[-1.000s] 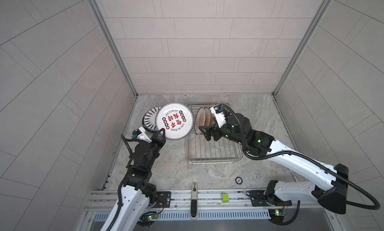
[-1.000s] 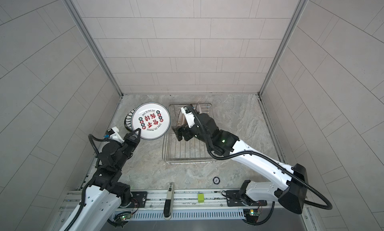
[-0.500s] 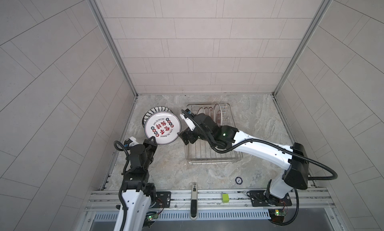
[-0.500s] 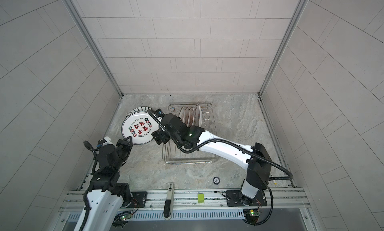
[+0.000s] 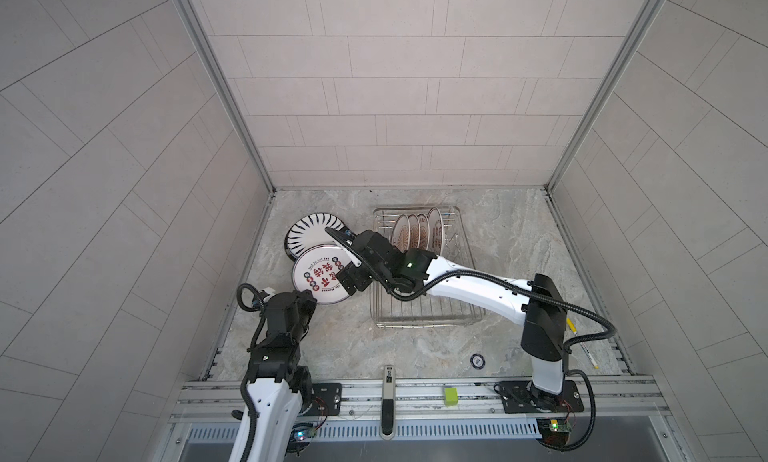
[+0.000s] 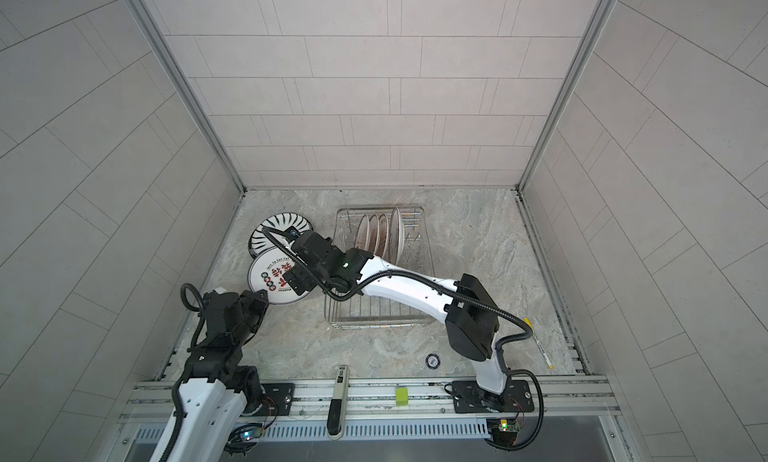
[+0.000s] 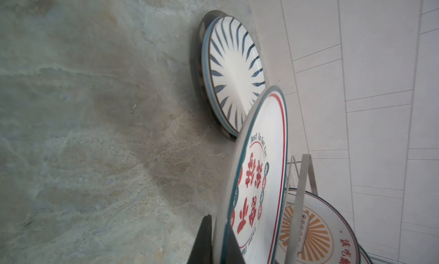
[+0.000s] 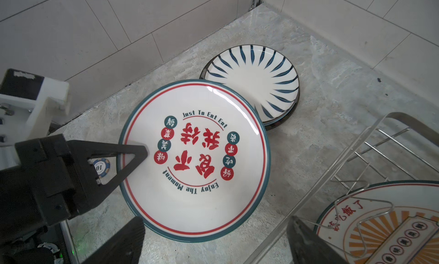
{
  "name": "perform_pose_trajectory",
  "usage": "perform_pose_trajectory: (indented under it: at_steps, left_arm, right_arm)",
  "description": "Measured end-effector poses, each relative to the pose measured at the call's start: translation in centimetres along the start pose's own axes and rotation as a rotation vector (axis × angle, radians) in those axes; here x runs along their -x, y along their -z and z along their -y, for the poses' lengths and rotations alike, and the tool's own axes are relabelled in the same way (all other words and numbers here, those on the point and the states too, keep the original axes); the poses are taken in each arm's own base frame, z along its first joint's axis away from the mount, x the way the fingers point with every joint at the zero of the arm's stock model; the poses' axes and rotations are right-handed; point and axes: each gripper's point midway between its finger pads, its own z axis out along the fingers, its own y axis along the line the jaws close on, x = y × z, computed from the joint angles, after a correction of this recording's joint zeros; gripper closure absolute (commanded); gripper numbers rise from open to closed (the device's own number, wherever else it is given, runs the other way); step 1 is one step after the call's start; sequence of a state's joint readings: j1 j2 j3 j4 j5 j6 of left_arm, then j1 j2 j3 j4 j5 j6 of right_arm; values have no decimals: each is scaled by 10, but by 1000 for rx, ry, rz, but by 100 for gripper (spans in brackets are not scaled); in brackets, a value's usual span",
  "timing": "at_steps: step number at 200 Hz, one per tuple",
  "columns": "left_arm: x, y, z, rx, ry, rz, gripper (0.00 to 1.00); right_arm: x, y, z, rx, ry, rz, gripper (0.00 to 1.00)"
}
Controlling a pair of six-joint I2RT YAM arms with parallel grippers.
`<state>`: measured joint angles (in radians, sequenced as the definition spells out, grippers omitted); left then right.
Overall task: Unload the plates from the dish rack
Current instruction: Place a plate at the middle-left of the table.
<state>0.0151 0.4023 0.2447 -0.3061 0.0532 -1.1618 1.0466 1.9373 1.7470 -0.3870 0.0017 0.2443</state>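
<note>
The left arm rises from the near-left base and reaches toward the far side. The left hand is clenched on the near-left rim of the red-character plate, which sits just left of the dish rack and in front of the striped plate. The right arm folds at the elbow and stretches left across the rack. The right hand hangs released over that plate's right edge. Other plates stand on edge at the rack's far end.

A lab test cell: tiled walls enclose 2 arms bolted to an aluminium rail.
</note>
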Motion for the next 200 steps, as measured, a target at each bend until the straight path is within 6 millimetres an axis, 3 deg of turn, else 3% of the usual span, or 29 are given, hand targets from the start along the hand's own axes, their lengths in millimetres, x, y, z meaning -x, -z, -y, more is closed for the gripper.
perform_pose_trajectory:
  at_steps: [79, 134, 200]
  left_arm:
    - [-19, -19, -33, 137, 7, -81, 100]
    - [-23, -24, -38, 153, 11, -100, 100]
    - [-23, -23, -43, 172, 16, -96, 97]
  right_arm:
    - [-10, -22, -5, 14, -1, -57, 6]
    - [-10, -24, -6, 12, -4, -62, 6]
    - [-33, -44, -7, 17, -2, -136, 7]
